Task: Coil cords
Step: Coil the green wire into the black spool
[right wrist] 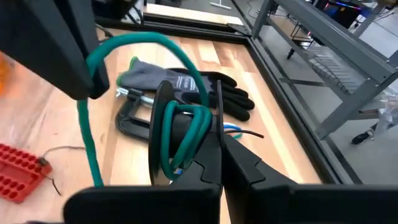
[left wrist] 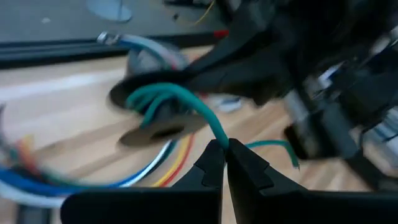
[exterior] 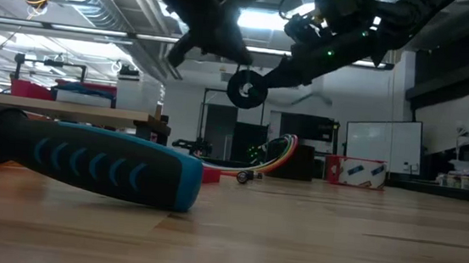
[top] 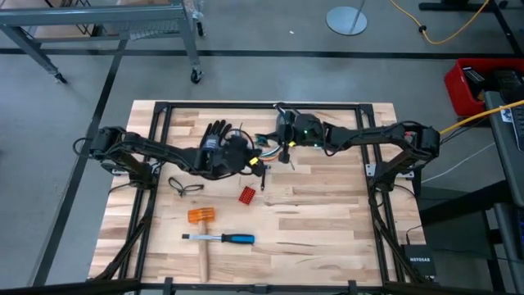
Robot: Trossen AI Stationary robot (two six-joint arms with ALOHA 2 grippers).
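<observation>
- I see a green cord strung in the air between my two grippers, above the far middle of the table; the landmark I use is the grey and black glove lying flat at the table's far edge.
- In the left wrist view, the left gripper has its two fingers pressed together on the green cord, which comes out in a curve from between the tips, with a short loose end to one side.
- In the right wrist view, the right gripper is closed as well, and loops of the same green cord are wound by its fingertips around a black spool; whether the fingers pinch the cord or the spool, I cannot tell.
- The rest of the cords, a bundle of blue, orange and white strands, trails on the wood below the left gripper, just beside the glove.
- A black clamp lies against the glove, on the side nearer the table's middle.
- Nearer me than the glove sit a red block, black safety glasses, an orange-headed mallet and a blue-handled chisel, all well apart from the cords.
- In the high view, the left gripper hangs just beside the glove and the right gripper a little farther along.
</observation>
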